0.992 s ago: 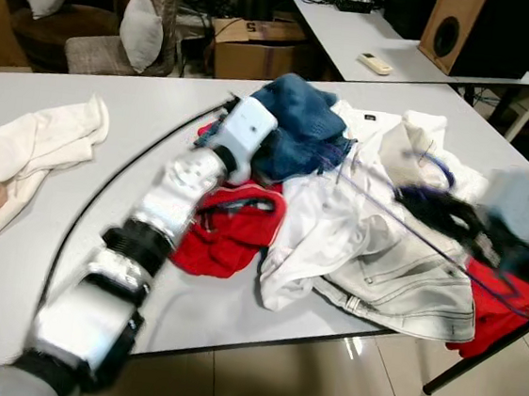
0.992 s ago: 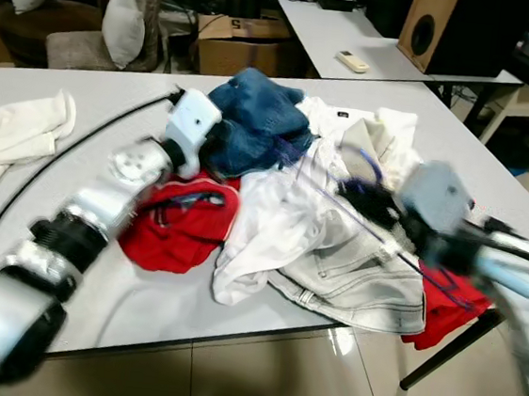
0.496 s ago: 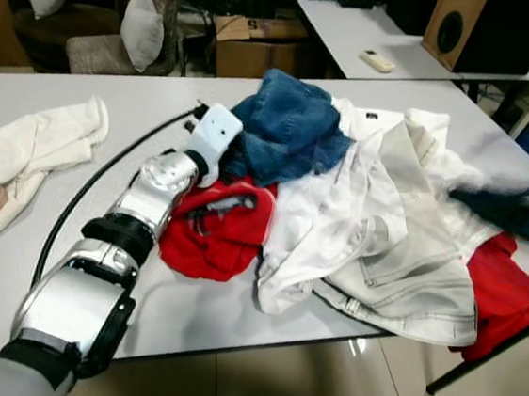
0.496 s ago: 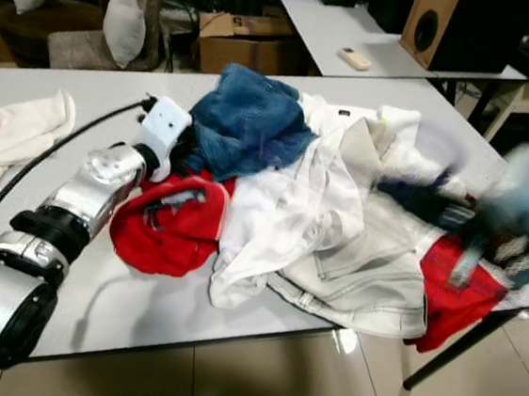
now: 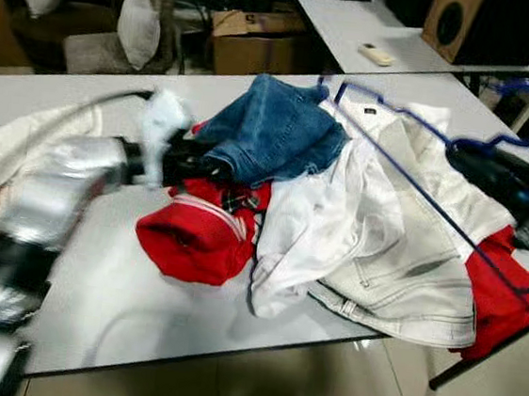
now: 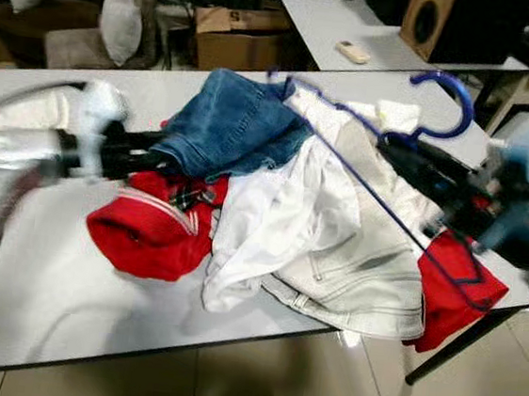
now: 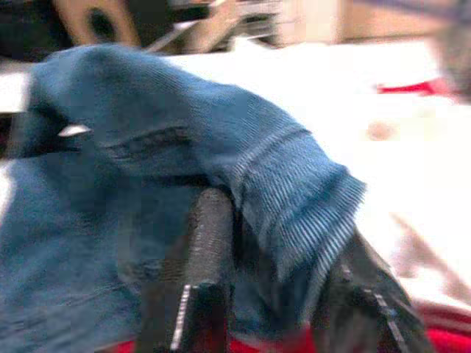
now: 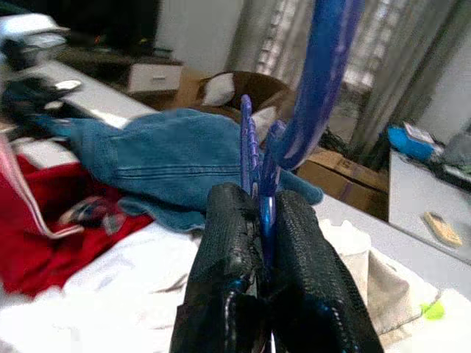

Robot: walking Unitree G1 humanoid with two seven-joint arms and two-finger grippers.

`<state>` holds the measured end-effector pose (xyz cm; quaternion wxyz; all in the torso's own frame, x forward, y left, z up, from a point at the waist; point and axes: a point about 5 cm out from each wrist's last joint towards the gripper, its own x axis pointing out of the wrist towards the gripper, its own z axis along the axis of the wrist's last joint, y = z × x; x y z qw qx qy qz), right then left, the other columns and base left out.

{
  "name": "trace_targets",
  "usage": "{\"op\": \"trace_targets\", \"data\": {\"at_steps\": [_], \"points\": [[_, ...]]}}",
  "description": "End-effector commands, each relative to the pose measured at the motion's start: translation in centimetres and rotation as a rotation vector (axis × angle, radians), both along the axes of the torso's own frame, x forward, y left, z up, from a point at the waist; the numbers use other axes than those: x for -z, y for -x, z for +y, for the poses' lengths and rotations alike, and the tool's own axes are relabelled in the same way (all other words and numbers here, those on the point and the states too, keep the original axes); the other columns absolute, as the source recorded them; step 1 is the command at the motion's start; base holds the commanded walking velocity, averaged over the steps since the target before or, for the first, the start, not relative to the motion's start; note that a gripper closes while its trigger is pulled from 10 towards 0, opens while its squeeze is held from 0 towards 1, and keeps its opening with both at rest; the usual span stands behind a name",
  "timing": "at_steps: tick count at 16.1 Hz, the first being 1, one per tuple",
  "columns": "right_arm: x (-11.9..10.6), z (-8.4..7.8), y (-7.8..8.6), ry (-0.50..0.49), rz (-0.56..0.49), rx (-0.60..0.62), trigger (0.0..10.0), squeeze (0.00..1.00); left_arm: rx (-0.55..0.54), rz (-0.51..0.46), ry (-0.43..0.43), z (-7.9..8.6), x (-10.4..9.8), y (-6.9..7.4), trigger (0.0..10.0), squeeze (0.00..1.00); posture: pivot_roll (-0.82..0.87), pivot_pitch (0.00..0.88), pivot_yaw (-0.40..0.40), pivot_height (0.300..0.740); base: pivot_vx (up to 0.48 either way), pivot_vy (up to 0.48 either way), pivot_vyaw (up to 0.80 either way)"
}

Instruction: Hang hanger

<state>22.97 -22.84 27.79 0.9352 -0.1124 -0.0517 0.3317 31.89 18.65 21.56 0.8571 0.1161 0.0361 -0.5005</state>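
White table [image 5: 186, 313], heaped clothes (red [image 5: 194, 238], denim [image 5: 275, 138], white [image 5: 374, 238]), cream cloth [image 5: 25, 135]

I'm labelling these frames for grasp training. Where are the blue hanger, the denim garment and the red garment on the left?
blue hanger [image 6: 443, 96]: right eye view, on its hook curve.
denim garment [image 5: 276, 133]: left eye view, middle of the fabric.
red garment [image 5: 194, 238]: left eye view, centre of the bunched cloth.

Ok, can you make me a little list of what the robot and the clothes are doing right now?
right gripper: shut on the blue hanger, held up over the clothes
left gripper: fingers around a fold of the jeans
pile: jeans, red top, white clothes, heaped together
table: white, cream cloth at the robot's left
hanger: not hung yet
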Motion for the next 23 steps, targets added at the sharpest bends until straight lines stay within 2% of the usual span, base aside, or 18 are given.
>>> {"op": "trace_targets", "data": {"at_steps": [1,2,3,4,5,6,7,9,10,11,12,13,14,15,18,19,20,23], "points": [[-0.1,0.7,0.0,-0.041,0.009,0.006,10.0,0.00,0.046,0.009,0.042,0.7,-1.7,1.2,10.0,1.00,-0.15,0.000,0.080,0.740,0.000,0.000,0.00],[0.2,1.5,0.0,-0.085,0.013,0.010,10.0,0.00,0.056,0.018,0.094,1.1,-3.0,2.5,10.0,1.00,-0.15,0.000,0.080,0.740,0.000,0.000,0.00],[0.3,1.9,-0.1,-0.094,0.003,0.015,10.0,0.00,0.084,0.031,0.108,0.9,-3.3,3.2,10.0,1.00,-0.15,0.000,0.083,0.740,0.000,0.000,0.00],[0.4,2.4,-0.1,-0.101,-0.008,0.028,10.0,0.00,0.140,0.052,0.089,0.2,-3.5,4.3,10.0,1.00,-0.14,0.000,0.084,0.740,0.000,0.000,0.00],[0.0,2.5,-0.5,-0.129,-0.059,0.082,10.0,0.00,0.153,0.050,0.055,-0.1,-3.2,4.9,10.0,1.00,-0.14,0.000,0.089,0.740,0.000,0.000,0.00],[-0.2,2.6,-0.7,-0.170,-0.073,0.112,10.0,0.00,0.143,0.042,0.066,-0.1,-3.3,5.0,10.0,1.00,-0.15,0.000,0.092,0.740,0.000,0.000,0.00],[-0.8,2.6,-0.9,-0.240,-0.101,0.155,10.0,0.00,0.100,0.015,0.161,0.2,-4.1,4.9,10.0,1.00,-0.14,0.000,0.092,0.740,0.000,0.000,0.00],[-0.8,2.8,-1.0,-0.259,-0.098,0.172,10.0,0.00,0.082,-0.024,0.244,-0.1,-5.1,5.0,10.0,1.00,-0.14,0.000,0.097,0.740,0.000,0.000,0.00],[-0.5,3.2,-1.0,-0.268,-0.089,0.178,10.0,0.00,-0.021,-0.083,0.319,-0.2,-5.7,4.2,10.0,1.00,-0.14,0.000,0.103,0.740,0.000,0.000,0.00],[-0.3,3.4,-1.1,-0.278,-0.084,0.183,10.0,0.00,-0.097,-0.103,0.335,-0.2,-5.6,3.6,10.0,1.00,-0.14,0.000,0.103,0.740,0.000,0.000,0.00],[0.6,4.3,-1.3,-0.315,-0.085,0.239,10.0,0.00,-0.305,-0.174,0.337,-0.8,-4.2,2.1,10.0,0.88,-0.14,0.000,0.106,0.740,0.000,0.000,0.00],[0.9,4.6,-1.4,-0.325,-0.087,0.266,10.0,0.00,-0.351,-0.192,0.341,-0.9,-3.7,1.9,10.0,0.20,-0.14,0.000,0.112,0.740,0.000,0.000,0.00],[1.5,5.5,-1.5,-0.325,-0.082,0.299,10.0,0.00,-0.455,-0.206,0.296,-0.9,-2.3,1.6,10.0,0.00,-0.15,0.000,0.116,0.740,0.000,0.000,0.00],[2.1,6.0,-1.5,-0.325,-0.074,0.340,10.0,0.00,-0.496,-0.217,0.251,-1.2,-1.4,1.9,10.0,0.00,-0.15,0.000,0.121,0.740,0.000,0.000,0.00],[3.0,6.7,-1.5,-0.309,-0.077,0.425,10.0,0.00,-0.560,-0.166,0.308,-2.1,-0.8,2.8,10.0,0.00,-0.15,0.000,0.123,0.740,0.000,0.187,0.00],[3.0,6.8,-1.7,-0.300,-0.090,0.470,10.0,0.00,-0.571,-0.178,0.277,-2.6,-0.2,2.8,10.0,0.00,-0.15,0.000,0.120,0.740,0.000,0.326,0.00],[2.9,7.2,-1.8,-0.290,-0.114,0.466,10.0,0.00,-0.585,-0.194,0.237,-2.9,0.4,2.7,10.0,0.00,-0.15,0.000,0.118,0.740,0.000,0.379,0.00],[3.4,8.0,-1.5,-0.279,-0.097,0.411,10.0,0.00,-0.636,-0.197,0.213,-2.7,1.1,2.7,10.0,0.00,-0.15,0.000,0.109,0.740,0.000,0.401,0.00]]}}
